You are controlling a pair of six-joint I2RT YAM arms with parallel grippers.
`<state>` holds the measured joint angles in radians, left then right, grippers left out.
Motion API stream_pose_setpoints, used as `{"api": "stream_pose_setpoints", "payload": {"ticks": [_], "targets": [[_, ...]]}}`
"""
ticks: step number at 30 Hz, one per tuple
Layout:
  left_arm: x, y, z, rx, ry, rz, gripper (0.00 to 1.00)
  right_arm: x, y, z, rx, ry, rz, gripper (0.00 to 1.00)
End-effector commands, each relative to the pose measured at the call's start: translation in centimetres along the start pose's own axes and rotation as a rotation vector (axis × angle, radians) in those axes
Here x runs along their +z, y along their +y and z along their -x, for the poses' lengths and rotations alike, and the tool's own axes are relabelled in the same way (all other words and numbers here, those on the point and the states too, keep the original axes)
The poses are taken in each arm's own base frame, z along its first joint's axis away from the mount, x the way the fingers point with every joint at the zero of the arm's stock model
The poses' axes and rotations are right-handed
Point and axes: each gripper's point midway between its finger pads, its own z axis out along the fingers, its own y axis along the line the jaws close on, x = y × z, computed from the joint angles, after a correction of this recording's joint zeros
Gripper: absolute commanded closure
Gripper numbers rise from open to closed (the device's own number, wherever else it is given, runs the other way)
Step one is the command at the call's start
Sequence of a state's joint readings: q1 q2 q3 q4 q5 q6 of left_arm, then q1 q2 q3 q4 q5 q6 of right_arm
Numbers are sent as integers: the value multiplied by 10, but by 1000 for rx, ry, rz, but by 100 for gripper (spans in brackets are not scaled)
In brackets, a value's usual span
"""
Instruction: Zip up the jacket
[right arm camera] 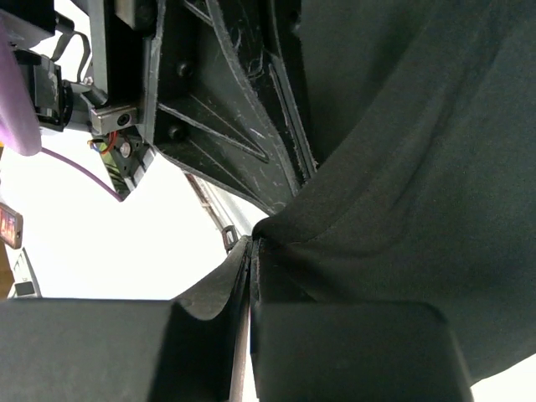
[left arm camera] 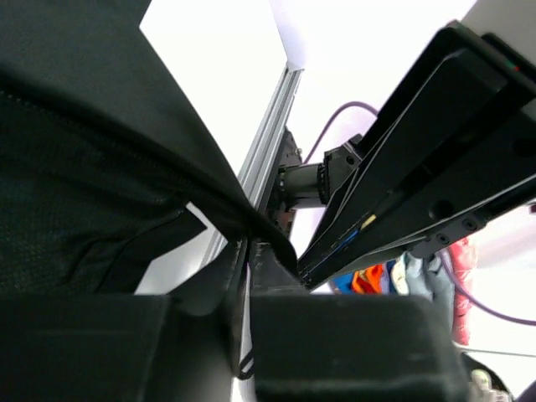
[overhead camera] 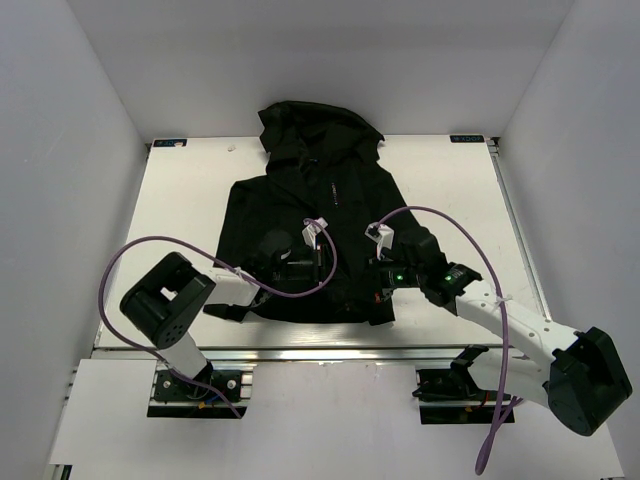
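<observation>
**Both arms gripping the hem, zip line running away from them**

Top view: the jacket (overhead camera: pixel 320 200) is lying flat on the surface (overhead camera: pixel 190 200), hood far and hem near. Its long axis and centre front are running straight away from the bases. The left arm (overhead camera: pixel 165 305) and right arm (overhead camera: pixel 510 320) are reaching in at the hem, one either side of the centre line and about equally close. Bare surface is showing left and right, while the hem is sitting close to the near rail.

Left wrist: the jaws are pinching a fold of black fabric, with the rail just beyond.

Right wrist: the jaws are likewise pinching a fold. No slider is showing in any view — the pull will likely be heading hoodward.
</observation>
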<state>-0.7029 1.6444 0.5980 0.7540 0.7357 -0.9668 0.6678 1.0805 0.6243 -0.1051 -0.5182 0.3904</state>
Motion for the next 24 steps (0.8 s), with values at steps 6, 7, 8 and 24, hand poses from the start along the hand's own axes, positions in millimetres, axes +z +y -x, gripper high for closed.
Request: {"api": "stream_pose_setpoints", "payload": {"ticks": [6, 7, 8, 24], "targets": [[1, -13, 6, 48, -33, -43, 100, -4, 4, 11, 0, -55, -9, 100], [0, -7, 5, 34, -36, -11, 100, -5, 0, 10, 6, -55, -33, 100], [-3, -8, 7, 39, -49, 7, 100, -7, -3, 10, 22, -55, -53, 100], [-23, 10, 13, 126, -112, 290, 100, -4, -26, -11, 104, -25, -144, 78]]}}
